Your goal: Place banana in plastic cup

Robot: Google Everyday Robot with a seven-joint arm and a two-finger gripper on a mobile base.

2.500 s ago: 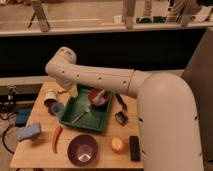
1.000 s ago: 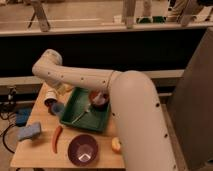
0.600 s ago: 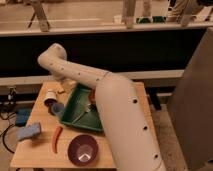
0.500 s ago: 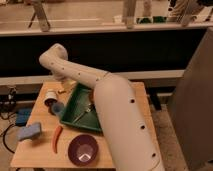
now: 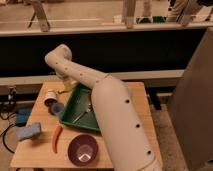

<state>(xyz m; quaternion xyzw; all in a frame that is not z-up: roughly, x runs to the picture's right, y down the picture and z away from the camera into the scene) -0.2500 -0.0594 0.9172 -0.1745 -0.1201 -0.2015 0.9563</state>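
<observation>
My gripper (image 5: 65,86) is at the end of the white arm, low over the back left of the wooden table (image 5: 35,152), between a white cup (image 5: 50,95) and the green tray (image 5: 80,107). The arm hides most of it. A small yellow-tan bit (image 5: 61,92) right under the gripper looks like the banana. I cannot tell whether it is held. A bluish plastic cup (image 5: 58,108) lies just in front of the white cup, against the tray's left edge.
A red-orange chili pepper (image 5: 56,138) and a purple bowl (image 5: 82,149) lie at the table's front. A blue sponge (image 5: 28,131) sits at the left edge. A utensil lies in the tray. My arm covers the table's right side. A dark wall runs behind.
My arm has swung across the table, and now hides the right side and the round yellow fruit. The gripper has come down to the back left, by the cups.
</observation>
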